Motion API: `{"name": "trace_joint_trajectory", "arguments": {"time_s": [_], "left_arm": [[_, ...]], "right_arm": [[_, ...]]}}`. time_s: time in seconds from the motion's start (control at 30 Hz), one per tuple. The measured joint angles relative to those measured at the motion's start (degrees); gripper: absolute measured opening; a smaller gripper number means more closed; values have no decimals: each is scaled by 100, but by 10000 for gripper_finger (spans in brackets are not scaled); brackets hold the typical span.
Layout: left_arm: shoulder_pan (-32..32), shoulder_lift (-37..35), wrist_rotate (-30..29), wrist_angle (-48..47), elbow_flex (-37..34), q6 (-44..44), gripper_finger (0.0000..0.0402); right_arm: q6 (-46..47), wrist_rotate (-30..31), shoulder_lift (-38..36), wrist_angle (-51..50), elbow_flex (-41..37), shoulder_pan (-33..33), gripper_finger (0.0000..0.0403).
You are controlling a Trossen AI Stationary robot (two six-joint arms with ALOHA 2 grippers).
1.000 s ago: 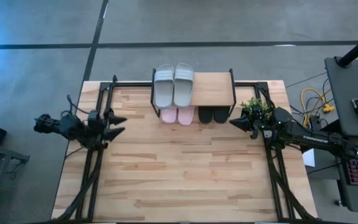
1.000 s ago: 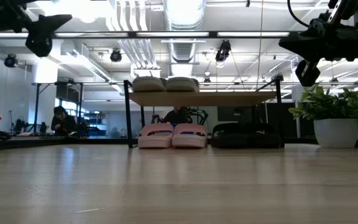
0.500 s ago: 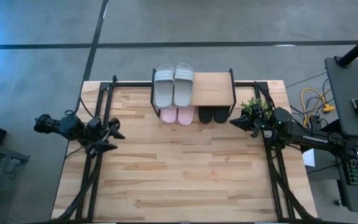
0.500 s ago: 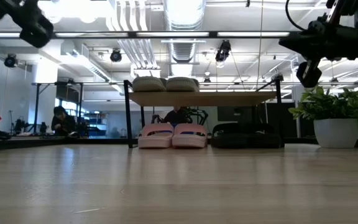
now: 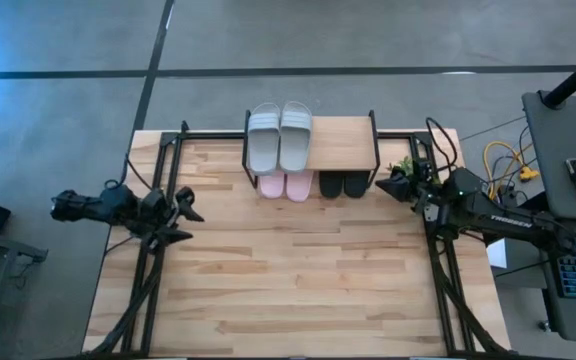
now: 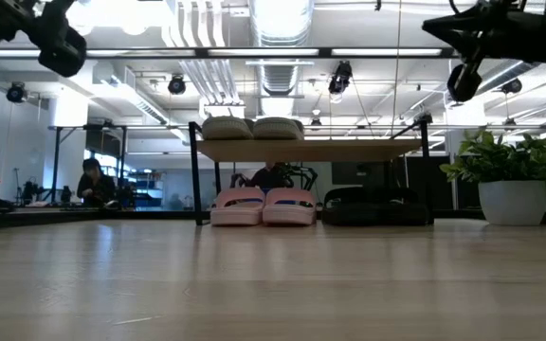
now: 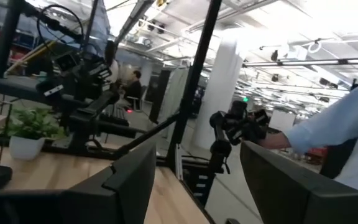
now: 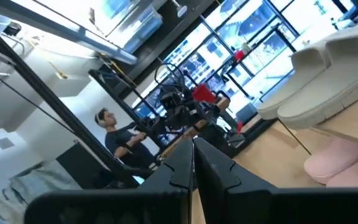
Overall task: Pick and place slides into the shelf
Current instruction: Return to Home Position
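Note:
The shelf [image 5: 343, 143] stands at the table's far edge on thin black legs. The grey-green pair [image 5: 279, 137] lies on its plank top at the left end. Beneath the plank, the pale pink pair [image 6: 263, 206] and the black pair [image 6: 375, 206] rest on the tabletop side by side. My left gripper [image 5: 192, 221] hovers open over the table's left part, high above the wood [image 7: 197, 152]. My right gripper [image 5: 380, 186] is shut, raised just right of the shelf [image 8: 193, 146], with the grey-green slides [image 8: 328, 68] ahead of it.
A potted plant [image 5: 413, 172] in a white pot [image 6: 512, 202] stands right of the shelf, close under my right arm. Black frame rails [image 5: 168, 150] run along the table's sides. People show in the room beyond [image 6: 91, 180], one sleeve close by [image 7: 334, 130]. Bare wood [image 5: 298, 270] spreads in front of the shelf.
My left gripper has drifted a little toward the near-left of the table, staying open. My right gripper has lifted and moved toward the far edge, closer to the shelf's right end. The slides and the shelf have not moved.

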Motion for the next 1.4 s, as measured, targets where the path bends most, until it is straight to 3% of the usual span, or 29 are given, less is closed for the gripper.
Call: {"name": "trace_joint_trajectory", "arguments": {"time_s": [0.2, 0.53, 0.87, 1.4], "left_arm": [[497, 13, 531, 8, -45, -187, 221], [1290, 59, 560, -17, -566, -351, 221], [1351, 4, -849, 2, -601, 114, 221], [1350, 2, -1415, 1, -613, -57, 221]], "right_arm": [[0, 0, 375, -26, 38, 0, 9], [-93, -4, 890, 49, 77, 0, 9], [-1161, -355, 872, 68, 304, 0, 9], [-1373, -800, 500, 37, 5, 189, 9]]}}
